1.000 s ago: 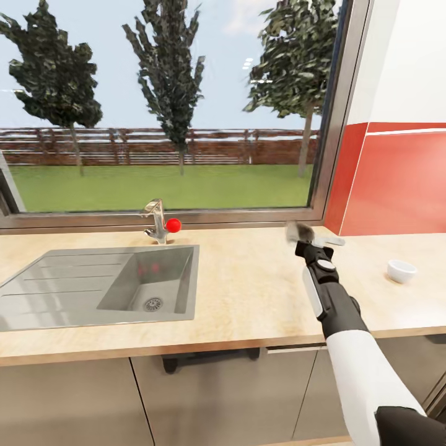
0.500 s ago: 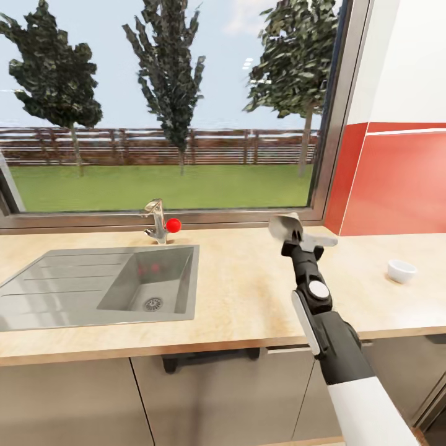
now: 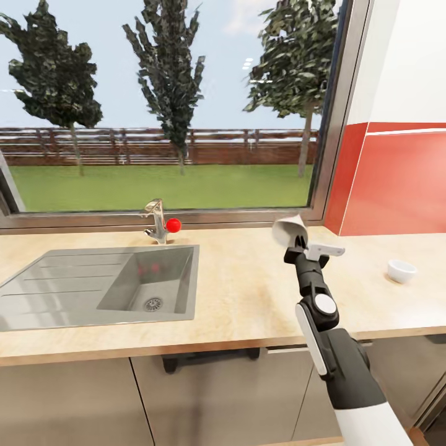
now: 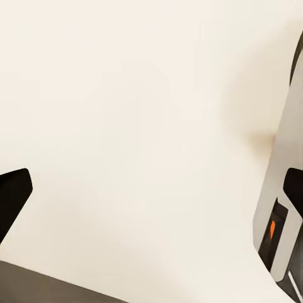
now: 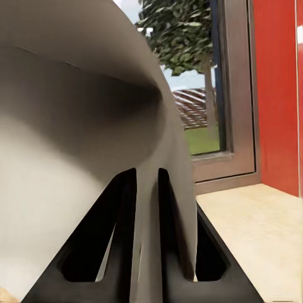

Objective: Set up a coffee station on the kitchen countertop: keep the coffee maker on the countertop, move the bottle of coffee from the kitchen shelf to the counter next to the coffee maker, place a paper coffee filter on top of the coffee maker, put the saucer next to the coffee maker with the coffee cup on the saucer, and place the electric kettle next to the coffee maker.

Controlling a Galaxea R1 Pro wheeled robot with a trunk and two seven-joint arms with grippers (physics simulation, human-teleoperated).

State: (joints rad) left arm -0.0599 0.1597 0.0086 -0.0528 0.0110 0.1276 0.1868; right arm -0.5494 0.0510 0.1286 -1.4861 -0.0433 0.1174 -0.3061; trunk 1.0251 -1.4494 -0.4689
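Pinching the paper filter [image 3: 290, 232] by its thin wall, right gripper [image 3: 301, 246] shut on it, fingers [image 5: 129, 240] nearly together with only the sheet between them. Held up above the counter [image 3: 248, 291], to the right of the sink [image 3: 99, 282], cone mouth facing toward the sink side. Seen close in the right wrist view as a broad curved grey sheet [image 5: 82, 126] rising over the fingers, window frame and red wall behind.

Probably very light and limp: easily creased, bent by fast moves, and apt to slip from a weak pinch. Best kept by the rim or side wall as now, with a gentle grip, and set down slowly so as not to fold.

Beyond the filter, to the right of the sink and farther along the counter, a small white cup [image 3: 401, 271] standing alone. Behind the sink, a tap [image 3: 156, 222] with a red knob under the window.

Left gripper: dark finger tips [image 4: 12, 199] at the frame edges against a pale surface, seemingly spread wide and holding nothing.
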